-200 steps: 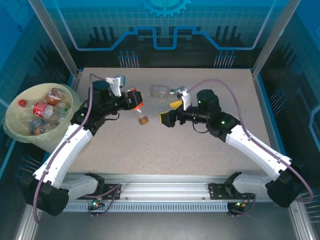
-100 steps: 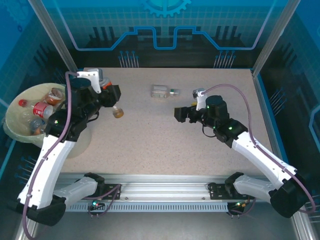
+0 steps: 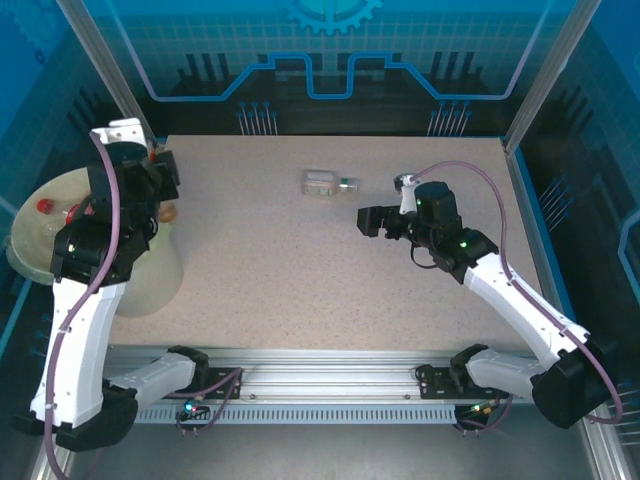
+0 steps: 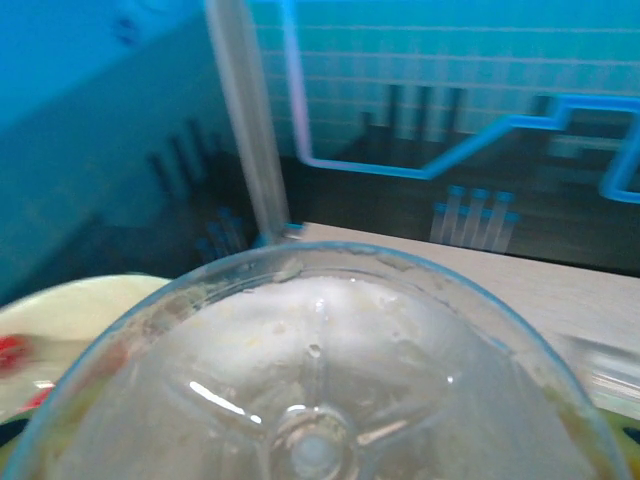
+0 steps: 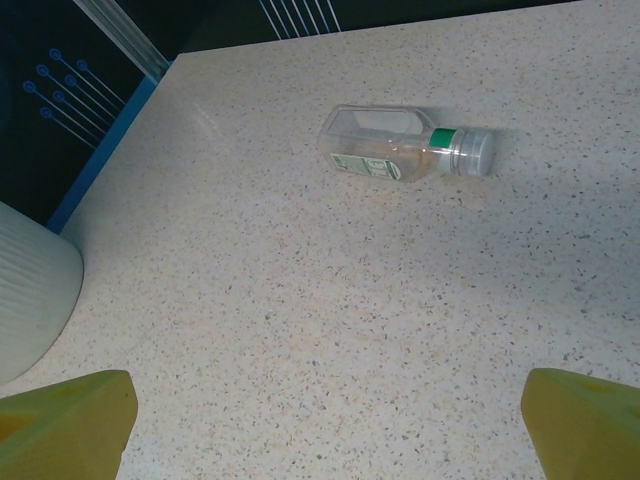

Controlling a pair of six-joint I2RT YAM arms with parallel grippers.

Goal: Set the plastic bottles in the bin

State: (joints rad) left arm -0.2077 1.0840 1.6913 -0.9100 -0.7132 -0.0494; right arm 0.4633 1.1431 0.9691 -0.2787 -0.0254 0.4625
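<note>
The left gripper is clamped on a clear bottle and hangs by the bin's near rim rather than over its middle. Letting go here could, I judge, bounce the bottle off that rim onto the tabletop. The right gripper stands wide and empty, and the green-labelled bottle lying on its side well ahead of it may skid away from an off-centre pinch.

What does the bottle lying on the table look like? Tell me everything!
The bottle is clear plastic with a squarish body, a small green-printed label, a green neck band and a grey cap. It looks empty. It lies on its side on the speckled table, toward the far edge, touching nothing else.
</note>
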